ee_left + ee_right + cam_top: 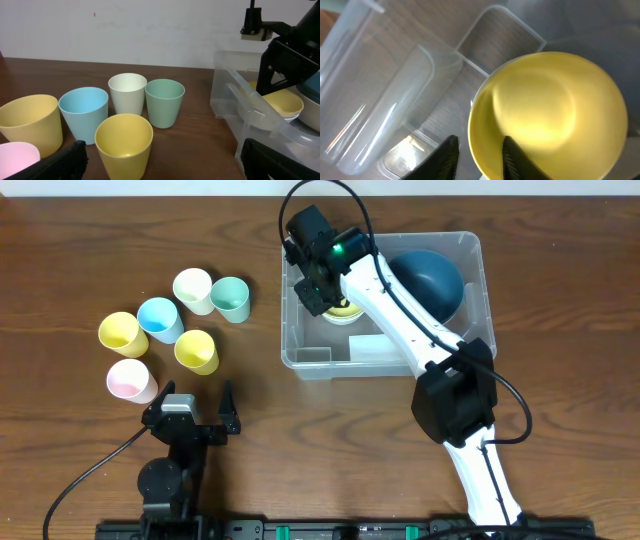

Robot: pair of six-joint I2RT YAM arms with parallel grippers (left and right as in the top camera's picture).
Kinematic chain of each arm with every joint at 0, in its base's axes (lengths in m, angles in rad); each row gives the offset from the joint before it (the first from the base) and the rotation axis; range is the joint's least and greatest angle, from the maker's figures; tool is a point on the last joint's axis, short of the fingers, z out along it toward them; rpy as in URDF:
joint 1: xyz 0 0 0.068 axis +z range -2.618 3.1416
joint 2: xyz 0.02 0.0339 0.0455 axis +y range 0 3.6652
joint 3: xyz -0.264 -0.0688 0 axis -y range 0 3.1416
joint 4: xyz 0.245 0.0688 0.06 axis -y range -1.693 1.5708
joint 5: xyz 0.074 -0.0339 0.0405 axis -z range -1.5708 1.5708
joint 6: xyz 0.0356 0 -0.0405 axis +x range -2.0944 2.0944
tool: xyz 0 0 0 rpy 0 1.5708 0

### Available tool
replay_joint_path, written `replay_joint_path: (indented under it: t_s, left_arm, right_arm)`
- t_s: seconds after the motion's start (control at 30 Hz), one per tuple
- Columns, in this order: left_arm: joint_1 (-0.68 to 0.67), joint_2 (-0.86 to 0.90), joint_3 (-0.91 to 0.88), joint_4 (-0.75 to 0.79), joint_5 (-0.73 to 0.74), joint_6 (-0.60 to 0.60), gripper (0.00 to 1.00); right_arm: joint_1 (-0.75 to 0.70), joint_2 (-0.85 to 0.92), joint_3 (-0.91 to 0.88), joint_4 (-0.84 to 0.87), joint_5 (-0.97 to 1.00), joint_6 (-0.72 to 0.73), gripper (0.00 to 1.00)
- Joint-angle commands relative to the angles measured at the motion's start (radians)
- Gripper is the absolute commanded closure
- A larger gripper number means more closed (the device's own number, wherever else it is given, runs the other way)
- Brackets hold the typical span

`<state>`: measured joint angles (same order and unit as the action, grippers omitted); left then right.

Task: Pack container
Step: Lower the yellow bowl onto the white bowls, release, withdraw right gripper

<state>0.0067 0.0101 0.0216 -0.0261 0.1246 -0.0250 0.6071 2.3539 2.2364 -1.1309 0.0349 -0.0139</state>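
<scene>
The clear container [470, 242] stands right of centre and holds a dark blue bowl [430, 280] and a yellow bowl [345, 310]. My right gripper [322, 285] reaches down into the container's left part. In the right wrist view its fingers [479, 155] straddle the rim of the yellow bowl [550, 110], one inside and one outside, with a small gap at the outer finger. The container's floor and wall [395, 75] show beside it. My left gripper [190, 415] is open and empty near the front edge. In the left wrist view its fingers [167, 162] are spread wide in front of a yellow cup [123, 142].
Several cups stand at the left: cream [192, 288], green [230, 298], blue [160, 318], yellow [122, 332], a second yellow [196, 351] and pink [131, 380]. A white label [375, 348] shows in the container's front part.
</scene>
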Motion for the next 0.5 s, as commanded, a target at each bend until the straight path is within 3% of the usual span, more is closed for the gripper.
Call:
replay_joint_path:
  t_s: [0.0,0.33,0.47]
  left_arm:
    - [0.005,-0.006,-0.018,-0.034,0.014,0.006,0.02]
    - [0.005,-0.006,-0.018,-0.034,0.014,0.006,0.02]
    - [0.005,-0.006,-0.018,-0.034,0.014,0.006,0.02]
  right_arm:
    - [-0.007,0.005,-0.007,0.006,0.014,-0.016,0.65]
    - [0.003,-0.132,0.122,-0.096,-0.07,-0.009,0.64]
    - [-0.024,-0.275,0.218,-0.175,0.01,0.02,0.51]
